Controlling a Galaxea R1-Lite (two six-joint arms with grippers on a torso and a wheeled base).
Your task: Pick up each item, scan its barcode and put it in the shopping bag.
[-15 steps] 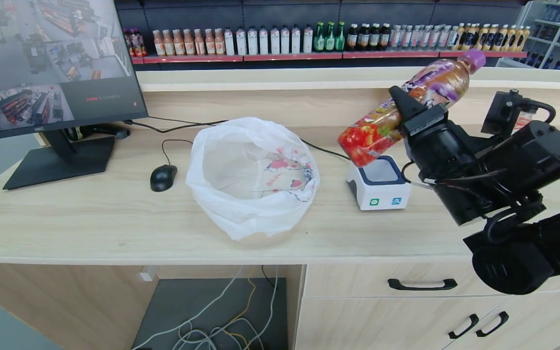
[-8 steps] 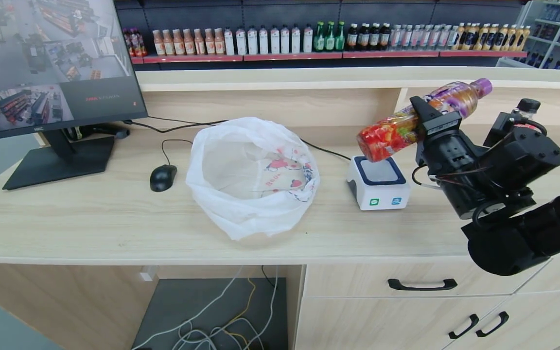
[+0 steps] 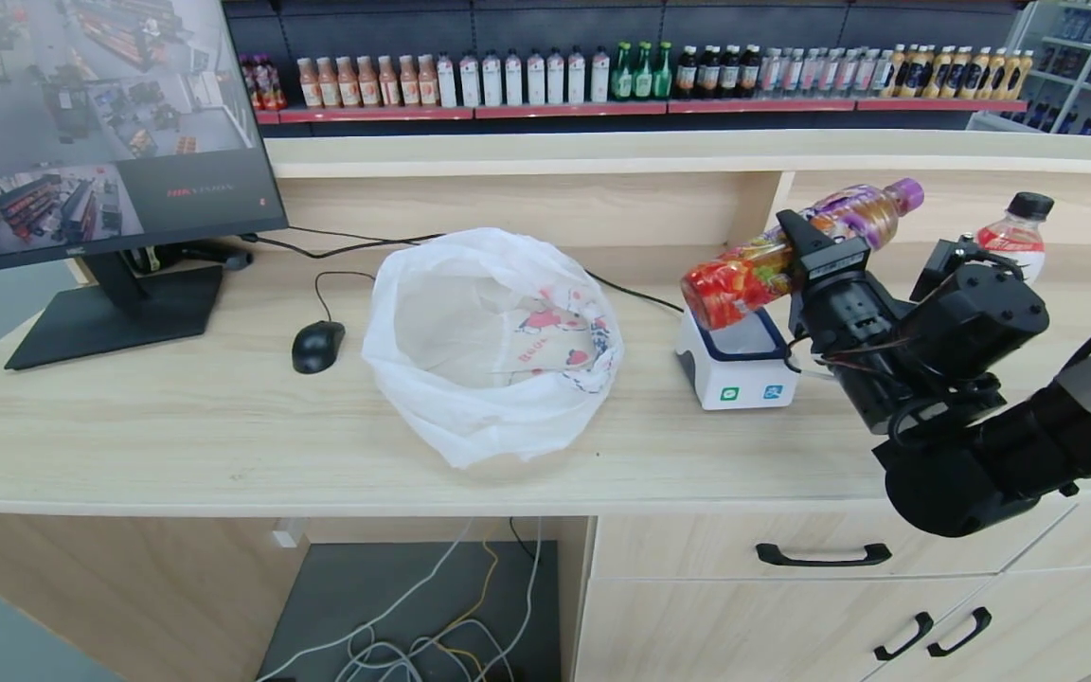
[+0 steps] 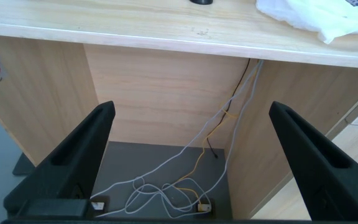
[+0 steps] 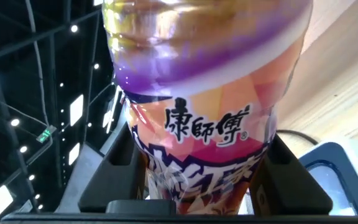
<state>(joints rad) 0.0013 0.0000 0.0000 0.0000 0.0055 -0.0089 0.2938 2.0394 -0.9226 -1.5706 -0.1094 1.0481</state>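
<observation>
My right gripper (image 3: 811,258) is shut on a juice bottle (image 3: 773,256) with a purple cap and a red, orange and purple label. It holds the bottle nearly level, its base just above the white barcode scanner (image 3: 740,365) on the counter. The right wrist view has the bottle (image 5: 207,106) up close between the fingers (image 5: 114,180), with the scanner's corner (image 5: 347,171) beneath. The white shopping bag (image 3: 493,341) stands wide open left of the scanner. A second bottle (image 3: 1014,234) with a black cap stands at the counter's far right. My left gripper (image 4: 191,162) hangs open below the counter's front edge.
A monitor (image 3: 96,123) on a black stand occupies the counter's left end, a black mouse (image 3: 318,346) beside it. Cables run behind the bag. A raised ledge (image 3: 602,152) backs the counter. Drawers (image 3: 820,554) sit below on the right, loose cables (image 4: 166,186) on the floor underneath.
My right gripper has lowered the bottle and tipped it flatter, bringing its base down close over the scanner. The black-capped bottle behind has come into sight.
</observation>
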